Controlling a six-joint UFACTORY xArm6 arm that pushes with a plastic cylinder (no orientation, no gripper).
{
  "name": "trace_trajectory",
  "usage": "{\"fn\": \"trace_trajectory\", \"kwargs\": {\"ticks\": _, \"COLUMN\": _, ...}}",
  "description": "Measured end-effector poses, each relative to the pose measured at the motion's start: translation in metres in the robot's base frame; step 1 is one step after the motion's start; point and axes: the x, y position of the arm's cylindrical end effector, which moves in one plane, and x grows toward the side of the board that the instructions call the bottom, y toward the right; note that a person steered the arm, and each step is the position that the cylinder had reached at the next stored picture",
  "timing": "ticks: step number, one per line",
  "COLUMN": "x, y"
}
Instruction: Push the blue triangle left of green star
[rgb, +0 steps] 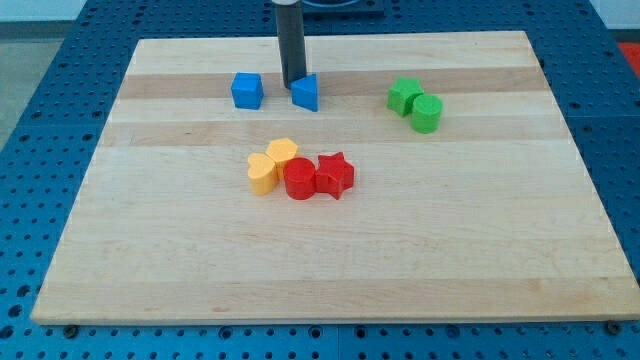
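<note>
The blue triangle (306, 93) sits near the view's top, a little left of centre. The green star (404, 95) lies well to its right, touching a green cylinder (427, 113). My tip (293, 82) stands just at the triangle's upper left edge, touching or nearly touching it. A blue cube (247, 90) lies to the left of my tip.
A cluster sits mid-board: a yellow heart (262, 173), a yellow hexagon (283, 153), a red cylinder (299, 180) and a red star (334, 176). The wooden board (150, 250) rests on a blue perforated table.
</note>
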Motion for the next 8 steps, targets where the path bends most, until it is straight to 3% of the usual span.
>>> {"fn": "trace_trajectory", "kwargs": {"ticks": 5, "x": 0.054, "y": -0.009}}
{"fn": "trace_trajectory", "kwargs": {"ticks": 8, "x": 0.055, "y": 0.000}}
